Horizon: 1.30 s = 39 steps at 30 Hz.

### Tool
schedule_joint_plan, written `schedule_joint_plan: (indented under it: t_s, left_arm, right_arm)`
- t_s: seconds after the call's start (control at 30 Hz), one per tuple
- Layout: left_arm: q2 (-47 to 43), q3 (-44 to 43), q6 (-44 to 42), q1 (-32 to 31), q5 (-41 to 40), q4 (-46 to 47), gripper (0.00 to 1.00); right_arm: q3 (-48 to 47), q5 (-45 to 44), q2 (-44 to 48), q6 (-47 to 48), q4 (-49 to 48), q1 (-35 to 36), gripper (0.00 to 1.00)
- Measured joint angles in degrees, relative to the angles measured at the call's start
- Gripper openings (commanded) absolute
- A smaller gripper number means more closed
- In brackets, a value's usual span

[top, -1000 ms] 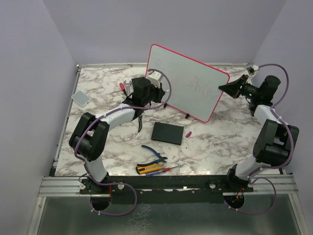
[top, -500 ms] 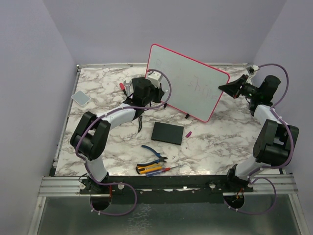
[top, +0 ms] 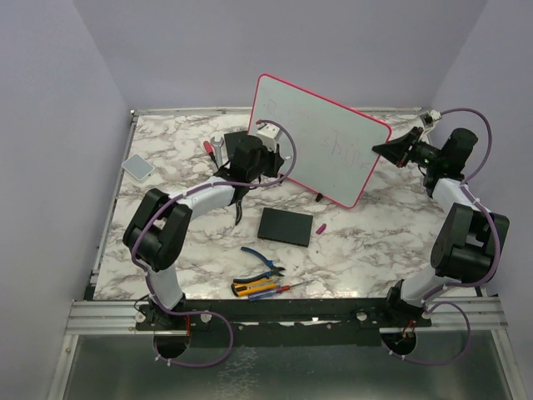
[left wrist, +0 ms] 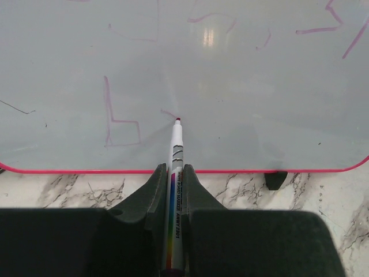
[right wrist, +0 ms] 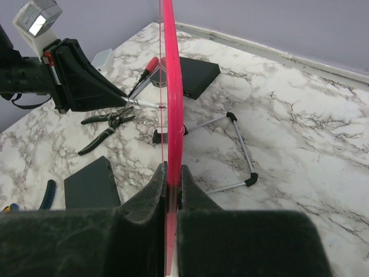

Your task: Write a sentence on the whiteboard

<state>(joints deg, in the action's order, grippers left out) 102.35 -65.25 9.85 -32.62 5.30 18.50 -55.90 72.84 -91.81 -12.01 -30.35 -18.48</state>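
Your left gripper (left wrist: 172, 173), jaws clamped on white marker pen (left wrist: 176, 144), has edged right; tip touches pink-framed white whiteboard (left wrist: 242, 75) standing far-centre on table (left wrist: 57, 186). Right gripper (right wrist: 171, 176) jaws pinch its edge. Faint pink sentence (left wrist: 108, 115) unfinished.

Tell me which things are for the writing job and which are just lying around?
For the job: whiteboard, marker, pink writing.
Just lying about: black slab, grey pad, pliers, screwdrivers, small pink piece.
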Motion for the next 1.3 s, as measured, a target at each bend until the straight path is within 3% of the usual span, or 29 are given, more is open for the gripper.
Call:
schedule_joint_plan:
  t_s: [1.3]
  left_arm:
    - [2.21, 0.02, -0.94, -0.5, -0.07, -4.55, 0.0]
  right_arm:
    - [-0.31, -0.13, 0.0, 0.22, 0.87, 0.13, 0.01]
